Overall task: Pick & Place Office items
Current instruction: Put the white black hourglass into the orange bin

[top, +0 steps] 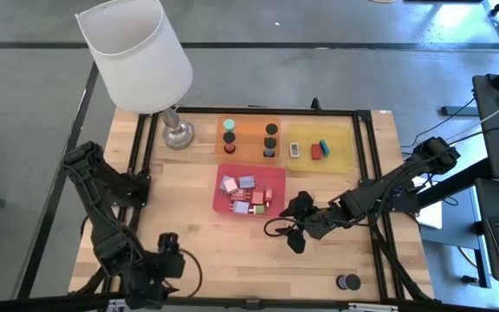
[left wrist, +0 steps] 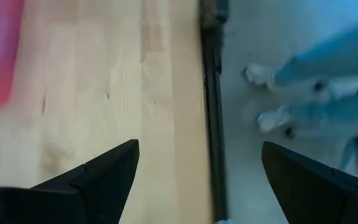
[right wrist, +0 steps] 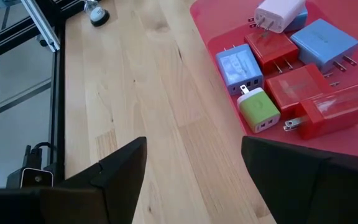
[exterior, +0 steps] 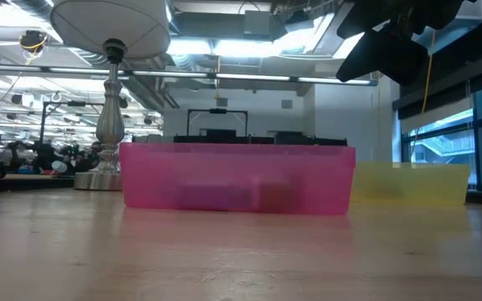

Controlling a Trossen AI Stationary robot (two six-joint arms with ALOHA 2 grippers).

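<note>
The right gripper (top: 294, 227) is hanging over bare wood just beside the red tray (top: 223, 204), on the side away from the lamp (top: 137, 52), w/ its fingers (right wrist: 120, 165) spread wide apart and nothing btwn them. In the right wrist view the tray's corner (right wrist: 204, 12) is showing a cluster of office items packed close together: a green block (right wrist: 260, 107) w/ a white top, a lavender-blue block (right wrist: 238, 65) touching it, red blocks (right wrist: 272, 46) beside those, a blue one (right wrist: 323, 38) and a white one (right wrist: 278, 11) farther back, metal prongs sticking out of several.

The left gripper (top: 167, 251) is moving near the table's front edge on the left, fingers (left wrist: 107, 171) also parted and empty.

From above, the orange tray (top: 249, 123) is holding short black cylinders (top: 270, 130), some w/ teal or red tops. The yellow tray (top: 340, 139) next to it is carrying a small white rectangle (top: 294, 150), a red piece (top: 316, 152) and a teal piece (top: 325, 146). One black cylinder (top: 347, 282) is lying alone on the wood near the front right, well apart from the trays.
</note>
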